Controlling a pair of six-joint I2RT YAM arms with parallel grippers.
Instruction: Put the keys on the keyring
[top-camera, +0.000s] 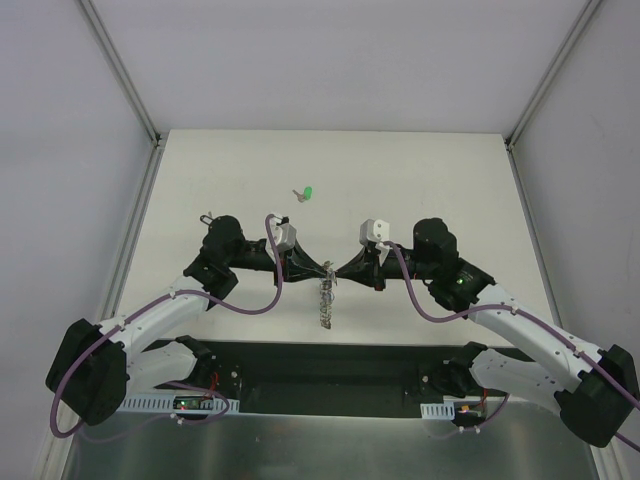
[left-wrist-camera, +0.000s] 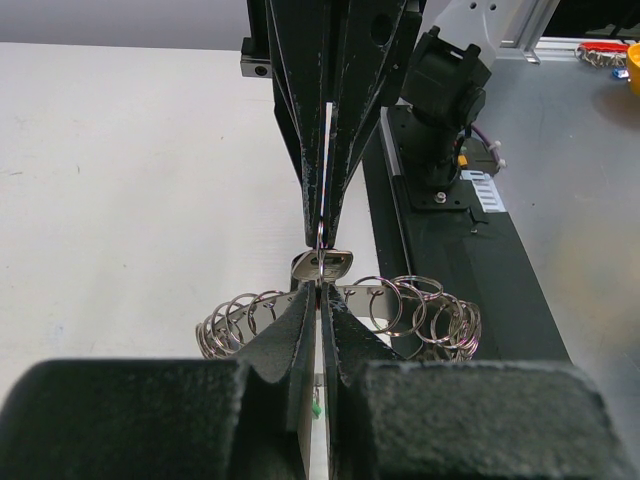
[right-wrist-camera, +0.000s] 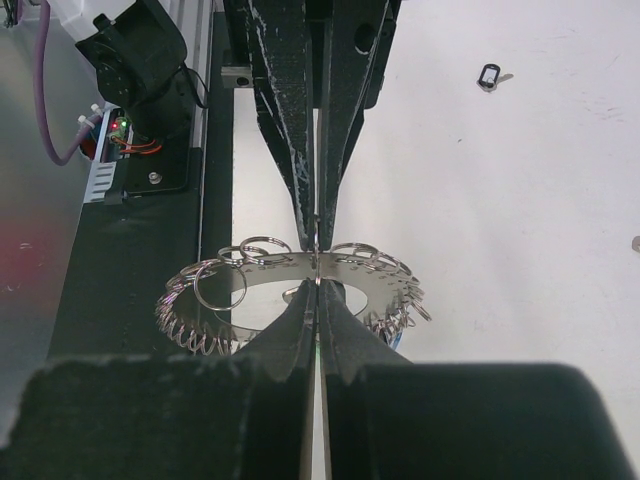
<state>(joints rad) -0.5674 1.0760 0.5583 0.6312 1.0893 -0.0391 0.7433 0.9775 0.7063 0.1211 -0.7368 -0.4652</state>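
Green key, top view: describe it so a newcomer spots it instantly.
On the white table, look past the keyring held at centre, toward the far edge. The green key lies alone there, slightly left of centre. Its bright green head sets it apart from the all-silver keyring.

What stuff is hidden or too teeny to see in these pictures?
1. Top view: the keyring hangs edge-on, too small to count its loops.
2. Top view: the green key is too tiny to show teeth.
3. Left wrist view: the left gripper hides part of the silver key.
4. Right wrist view: the right gripper covers the keyring's near edge.
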